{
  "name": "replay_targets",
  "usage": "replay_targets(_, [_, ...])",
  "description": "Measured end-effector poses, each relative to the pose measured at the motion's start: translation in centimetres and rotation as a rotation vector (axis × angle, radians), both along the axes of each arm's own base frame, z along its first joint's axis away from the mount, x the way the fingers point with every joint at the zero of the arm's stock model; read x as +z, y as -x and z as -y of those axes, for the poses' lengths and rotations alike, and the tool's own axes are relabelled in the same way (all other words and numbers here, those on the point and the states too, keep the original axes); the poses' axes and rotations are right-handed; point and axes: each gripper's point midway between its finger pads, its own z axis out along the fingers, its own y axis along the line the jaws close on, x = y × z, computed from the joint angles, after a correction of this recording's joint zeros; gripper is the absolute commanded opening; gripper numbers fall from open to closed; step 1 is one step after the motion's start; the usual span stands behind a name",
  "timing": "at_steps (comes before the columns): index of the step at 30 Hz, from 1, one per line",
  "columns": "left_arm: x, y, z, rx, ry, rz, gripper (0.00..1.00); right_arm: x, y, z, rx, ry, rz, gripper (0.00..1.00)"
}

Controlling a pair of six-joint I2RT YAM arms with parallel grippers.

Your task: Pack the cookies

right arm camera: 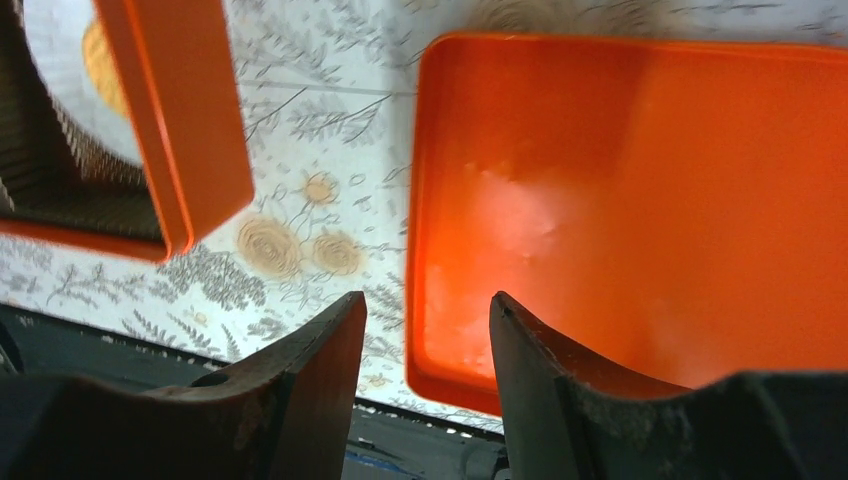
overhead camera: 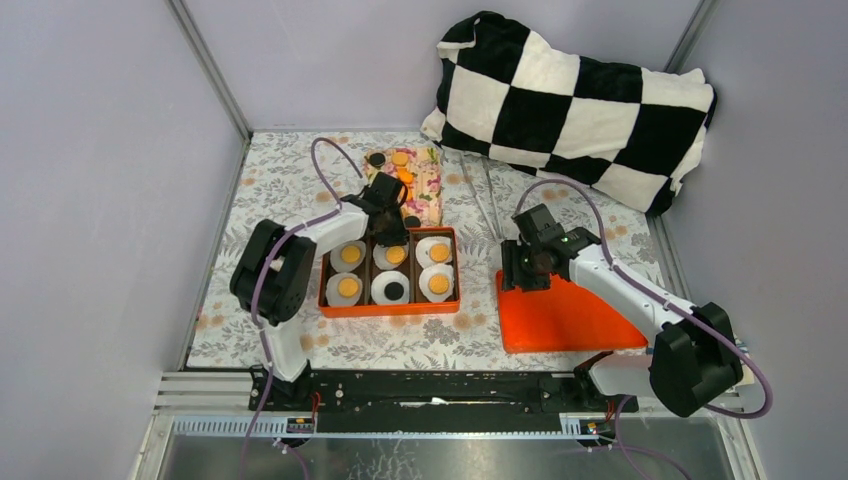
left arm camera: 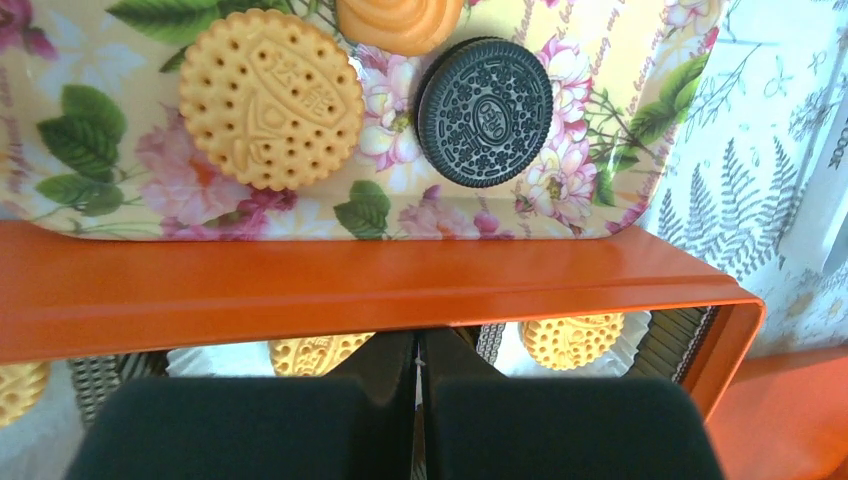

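Six cookies [overhead camera: 349,289] lie flat in paper cups [overhead camera: 421,246] in the orange box [overhead camera: 388,309], left of mid-tabletop: five golden, one black. More lie on the floral tray [overhead camera: 432,195] just behind. Its black sandwich cookie [left arm camera: 484,112] is stamped OREO, face up. The left fingers [left arm camera: 300,430] are pressed together, empty, inside the box by its far wall. The right fingers [right arm camera: 300,390] hang apart, empty, above the orange lid [right arm camera: 650,200]'s left edge.

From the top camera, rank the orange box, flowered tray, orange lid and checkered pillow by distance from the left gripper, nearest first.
From the left gripper:
1. Orange box: directly under it.
2. Flowered tray: just behind the box.
3. Orange lid, to the right, and checkered pillow, at the back right: both clearly farther, too close to call between them.
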Motion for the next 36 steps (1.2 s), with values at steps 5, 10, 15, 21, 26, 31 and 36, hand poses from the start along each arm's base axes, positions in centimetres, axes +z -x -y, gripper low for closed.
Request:
replay_targets(5, [-1.3, -1.4, 0.7, -0.002, 0.016, 0.007, 0.0, -0.8, 1.9, -2.7, 0.087, 0.0, -0.038, 0.54])
replay_targets(10, [-1.7, -2.0, 1.2, -0.008, 0.035, 0.017, 0.0, -3.5, 3.7, -4.2, 0.133, 0.037, -0.103, 0.52])
replay_targets(15, [-1.6, -3.1, 1.2, -0.011, 0.037, 0.032, 0.0, -5.4, 4.0, -2.9, 0.099, 0.117, -0.132, 0.52])
replay_targets(21, [-1.0, -4.1, 0.9, -0.007, 0.052, 0.067, 0.0, -5.7, 3.5, -2.4, 0.083, 0.15, -0.112, 0.43])
replay_targets(26, [1.4, -2.1, 1.3, -0.035, 0.074, 0.11, 0.0, -7.1, 3.5, -2.3, 0.083, 0.175, -0.146, 0.27])
replay_targets(31, [6.6, 0.2, 2.1, -0.081, 0.14, 0.211, 0.0, -7.0, 3.4, -2.8, 0.081, 0.156, -0.146, 0.0])
replay_targets(36, [10.8, 2.4, 1.8, -0.101, 0.192, 0.308, 0.07, -6.7, 3.3, -2.9, 0.074, 0.154, -0.139, 0.0])
